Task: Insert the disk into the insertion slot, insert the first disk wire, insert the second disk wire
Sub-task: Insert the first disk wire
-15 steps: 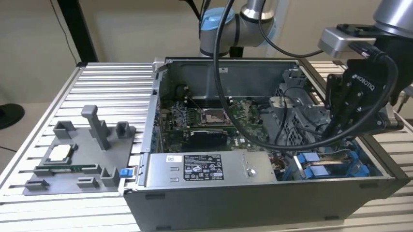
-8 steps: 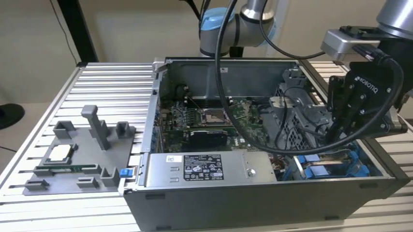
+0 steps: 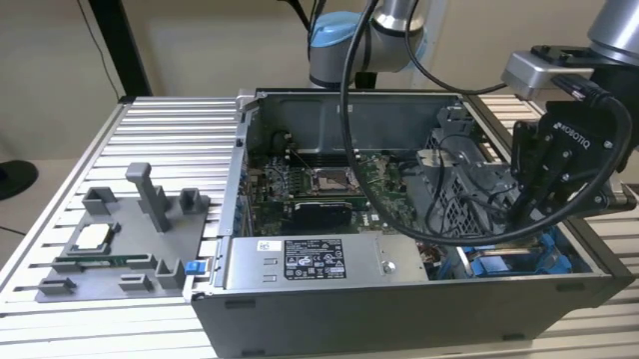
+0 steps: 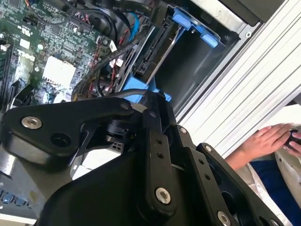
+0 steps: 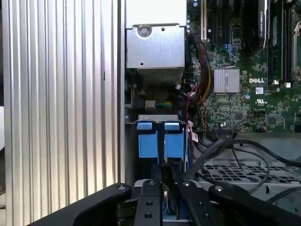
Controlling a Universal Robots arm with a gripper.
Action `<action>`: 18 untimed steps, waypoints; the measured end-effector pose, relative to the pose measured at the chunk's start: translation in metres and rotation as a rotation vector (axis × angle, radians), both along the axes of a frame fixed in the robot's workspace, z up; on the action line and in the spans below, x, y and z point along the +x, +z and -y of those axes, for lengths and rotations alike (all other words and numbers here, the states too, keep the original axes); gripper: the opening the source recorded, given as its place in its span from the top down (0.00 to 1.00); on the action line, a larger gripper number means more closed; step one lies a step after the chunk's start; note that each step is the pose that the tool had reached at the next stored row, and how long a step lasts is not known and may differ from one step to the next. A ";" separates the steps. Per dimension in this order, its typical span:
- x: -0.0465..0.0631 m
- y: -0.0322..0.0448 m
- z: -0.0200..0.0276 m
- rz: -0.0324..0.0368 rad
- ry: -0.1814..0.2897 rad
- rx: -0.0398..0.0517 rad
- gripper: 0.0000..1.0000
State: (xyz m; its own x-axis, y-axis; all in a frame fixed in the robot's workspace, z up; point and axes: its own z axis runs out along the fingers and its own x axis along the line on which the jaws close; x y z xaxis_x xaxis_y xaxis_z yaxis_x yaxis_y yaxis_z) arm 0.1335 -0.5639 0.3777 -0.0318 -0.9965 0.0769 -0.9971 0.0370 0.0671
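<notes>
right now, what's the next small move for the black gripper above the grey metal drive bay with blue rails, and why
Probably a slow, straight push toward the grey metal drive bay: the black gripper lines up with its blue rails, and black cables crowd one side.

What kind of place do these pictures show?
Probably a robotics lab bench for computer assembly: an open computer case sits on a ribbed aluminium table, a grey fixture tray holds parts beside it, and a robot arm reaches over the case.
</notes>
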 end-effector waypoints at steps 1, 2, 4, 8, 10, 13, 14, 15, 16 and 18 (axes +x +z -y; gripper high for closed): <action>0.001 -0.0004 0.0000 0.0009 0.000 0.0000 1.00; 0.003 -0.0009 0.0001 0.0016 0.000 0.0000 1.00; 0.006 -0.0017 0.0002 0.0025 0.000 -0.0002 1.00; 0.012 -0.0035 0.0004 0.0035 0.000 0.0000 1.00; 0.014 -0.0041 0.0005 0.0035 0.000 -0.0001 1.00; 0.017 -0.0047 0.0008 0.0035 0.000 0.0000 1.00; 0.018 -0.0047 0.0009 0.0035 0.000 -0.0001 1.00; 0.019 -0.0047 0.0008 0.0035 0.000 -0.0001 1.00; 0.019 -0.0047 0.0008 0.0035 0.000 -0.0001 1.00; 0.019 -0.0047 0.0009 0.0035 0.000 -0.0001 1.00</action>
State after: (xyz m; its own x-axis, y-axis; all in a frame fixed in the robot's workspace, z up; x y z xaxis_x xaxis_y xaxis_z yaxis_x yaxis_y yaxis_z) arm 0.1524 -0.5648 0.3730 -0.0322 -0.9965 0.0769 -0.9973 0.0371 0.0636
